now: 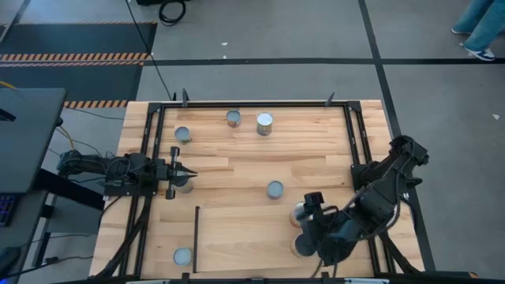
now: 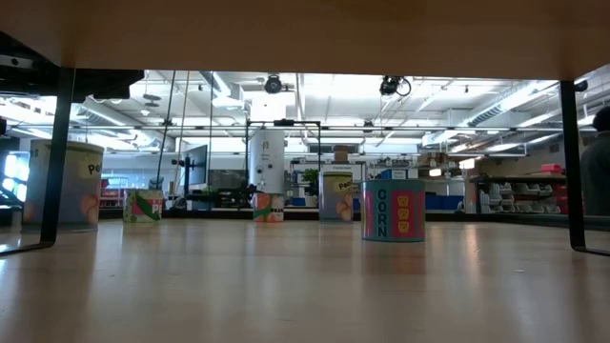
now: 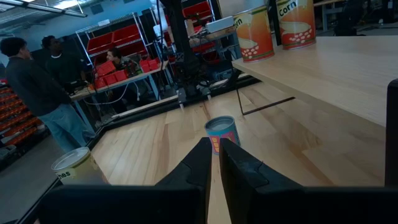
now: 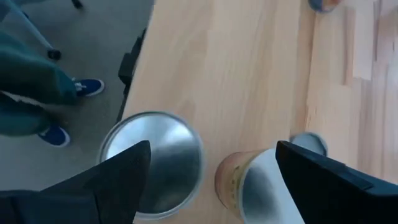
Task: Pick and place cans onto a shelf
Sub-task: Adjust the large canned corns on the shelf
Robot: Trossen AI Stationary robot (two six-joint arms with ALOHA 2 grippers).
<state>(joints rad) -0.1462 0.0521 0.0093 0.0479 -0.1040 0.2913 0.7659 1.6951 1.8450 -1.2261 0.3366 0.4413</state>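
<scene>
Several cans stand upright on their bases. Two stand on the raised light-wood shelf (image 1: 245, 237) at the near right: a metal-topped can (image 4: 152, 163) and a tan-sided can (image 4: 249, 186). My right gripper (image 1: 304, 229) hovers over them, pointing down and open (image 4: 211, 171), with one finger over each. I cannot tell whether a finger touches either can. My left gripper (image 1: 189, 171) is at the table's left, level, pointing right, shut and empty (image 3: 212, 144). A can (image 1: 183, 185) stands just beside it, and another can (image 3: 222, 132) stands farther ahead of its fingertips.
Other cans stand at the far left (image 1: 182, 134), the far middle (image 1: 233, 118) (image 1: 264, 123), the centre (image 1: 274, 189) and the near left (image 1: 182, 256). Black rails (image 1: 158, 134) edge the board. The low view shows a corn can (image 2: 391, 211). People stand beyond the table (image 3: 37, 87).
</scene>
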